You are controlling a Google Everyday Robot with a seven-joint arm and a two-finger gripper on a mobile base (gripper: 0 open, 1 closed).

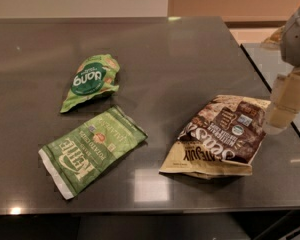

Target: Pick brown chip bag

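Table edge (254, 79), brown chip bag (222, 134), gripper (279, 118) perhaps beside

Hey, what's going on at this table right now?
A robot arm is going for the brown chip bag, which lies flat on the dark table near its right edge. The arm's tool is at the far right of the view, just beside the bag's right end. I can't tell whether it touches the bag. The bag has not been lifted. A flat green Kettle bag and a small green bag lie off to the left, away from the arm.
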